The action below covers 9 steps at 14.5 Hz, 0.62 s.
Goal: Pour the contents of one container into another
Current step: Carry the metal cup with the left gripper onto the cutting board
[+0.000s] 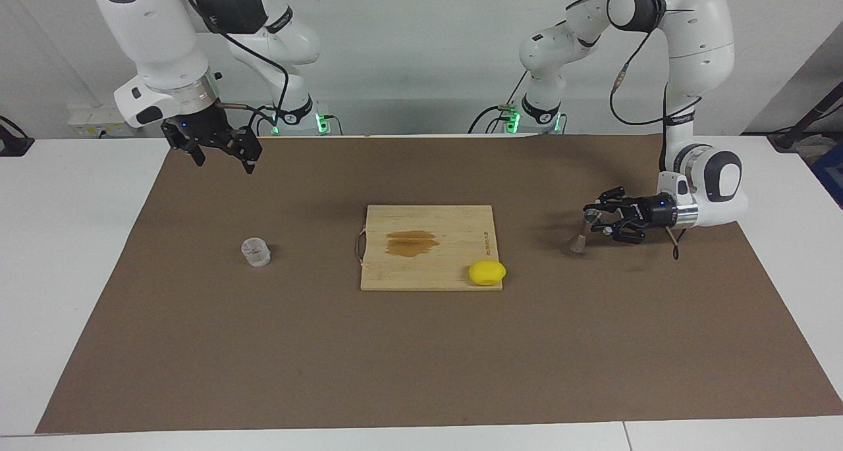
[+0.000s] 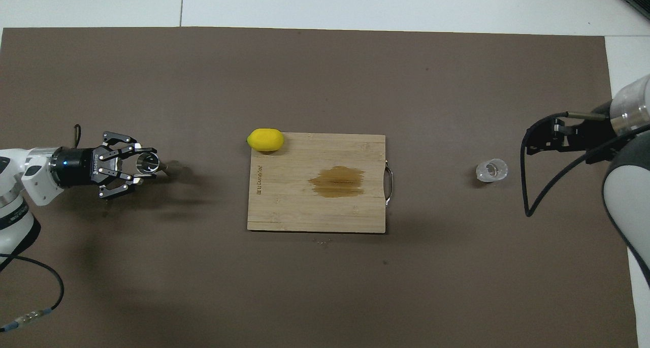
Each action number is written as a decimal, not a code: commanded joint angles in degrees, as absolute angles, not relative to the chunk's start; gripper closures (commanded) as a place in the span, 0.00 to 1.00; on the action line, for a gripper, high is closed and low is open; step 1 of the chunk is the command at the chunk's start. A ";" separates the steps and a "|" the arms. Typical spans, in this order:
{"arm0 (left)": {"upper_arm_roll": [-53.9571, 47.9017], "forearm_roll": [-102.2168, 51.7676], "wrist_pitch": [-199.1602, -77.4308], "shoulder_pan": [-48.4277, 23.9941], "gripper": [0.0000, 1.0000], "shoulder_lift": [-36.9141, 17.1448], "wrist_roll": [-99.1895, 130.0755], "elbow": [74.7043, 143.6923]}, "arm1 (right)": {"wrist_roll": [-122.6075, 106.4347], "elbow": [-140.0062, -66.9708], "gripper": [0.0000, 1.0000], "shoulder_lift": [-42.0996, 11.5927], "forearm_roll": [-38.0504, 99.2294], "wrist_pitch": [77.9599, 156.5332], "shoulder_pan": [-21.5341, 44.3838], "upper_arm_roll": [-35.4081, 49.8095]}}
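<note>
I see my left gripper (image 1: 600, 222) turned on its side, low over the brown mat (image 1: 421, 345), with its fingers clamped on the metal jigger (image 1: 588, 228); the jigger sits tilted in the grip, its upper cup at the fingertips and its lower cone down by the mat, though I cannot tell whether it touches. In the overhead view I look straight into the jigger's open mouth (image 2: 149, 161) between the fingertips. This all sits toward the left arm's end of the tabletop (image 1: 72, 240), well apart from the wooden cutting board (image 1: 428, 247), which I take as my reference at the middle of the mat. The board has a dark wet-looking stain (image 1: 412, 242) near its middle and a thin handle (image 1: 359, 247) on the edge toward the right arm's end. A yellow lemon (image 1: 487, 272) rests at the board's corner farther from the robots, on the side toward the left arm. The clear glass cup (image 1: 255, 252) stands upright on the mat, well apart from the board toward the right arm's end, with nothing gripping it. My right gripper (image 1: 220, 155) waits in the air with its fingers spread wide and nothing in them, over the mat's edge at the right arm's end, about as far from the robots as the cup.
</note>
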State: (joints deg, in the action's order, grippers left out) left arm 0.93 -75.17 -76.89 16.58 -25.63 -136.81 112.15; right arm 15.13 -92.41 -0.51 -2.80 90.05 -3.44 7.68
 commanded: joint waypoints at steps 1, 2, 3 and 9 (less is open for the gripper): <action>2.02 -79.09 -77.43 9.78 0.64 -22.33 -133.86 114.17 | 13.89 -93.60 0.00 0.62 -1.58 90.09 -4.22 7.91; 1.93 -80.67 -77.61 7.84 0.64 -21.89 -133.16 114.78 | 13.80 -93.60 0.00 0.62 -1.58 90.09 -4.22 7.91; 2.02 -82.68 -78.04 5.91 0.64 -21.28 -132.81 116.00 | 13.89 -93.60 0.00 0.62 -1.58 90.09 -4.22 7.91; 1.76 -94.90 -87.52 -4.55 0.64 -13.55 -132.01 126.98 | 13.89 -93.60 0.00 0.62 -1.58 90.09 -4.22 7.91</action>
